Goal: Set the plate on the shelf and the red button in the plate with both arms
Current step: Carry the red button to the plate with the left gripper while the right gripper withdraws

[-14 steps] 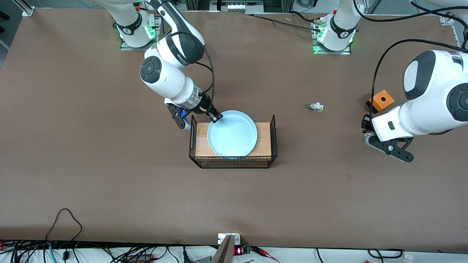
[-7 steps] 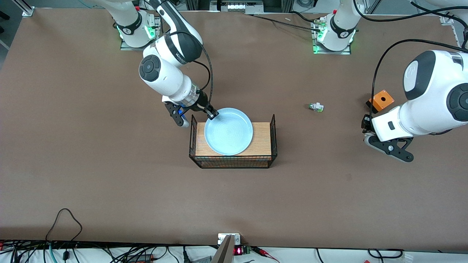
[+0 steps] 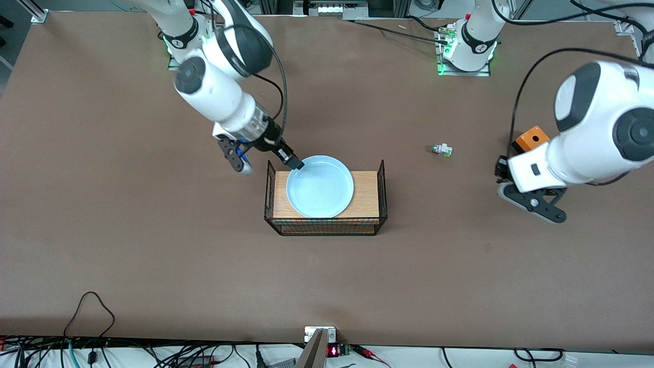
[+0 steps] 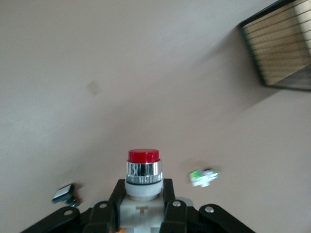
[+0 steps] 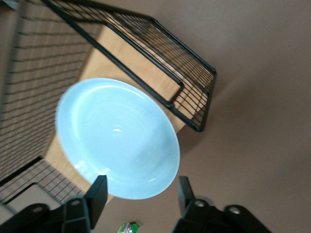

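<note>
The pale light-blue plate [image 3: 320,186] lies in the black wire basket [image 3: 380,179], on its wooden floor. It also shows in the right wrist view [image 5: 116,138]. My right gripper [image 3: 295,163] is open and empty. It is just over the plate's rim at the basket corner toward the right arm's end, with the fingers wide apart [image 5: 141,187] and not gripping the plate. My left gripper [image 3: 503,171] is shut on the red button [image 4: 143,167]. It holds the whitish body with the red cap pointing outward, over the table near the left arm's end.
A white button with a green end [image 3: 442,150] lies on the table between the basket and the left gripper and shows in the left wrist view [image 4: 203,176]. An orange box [image 3: 532,139] sits by the left arm. A black button [image 4: 64,193] lies under the left gripper.
My right gripper has let go of the plate and drawn back and up toward its base. The plate has settled in the basket. My left arm has shifted slightly toward the basket with the red button.
</note>
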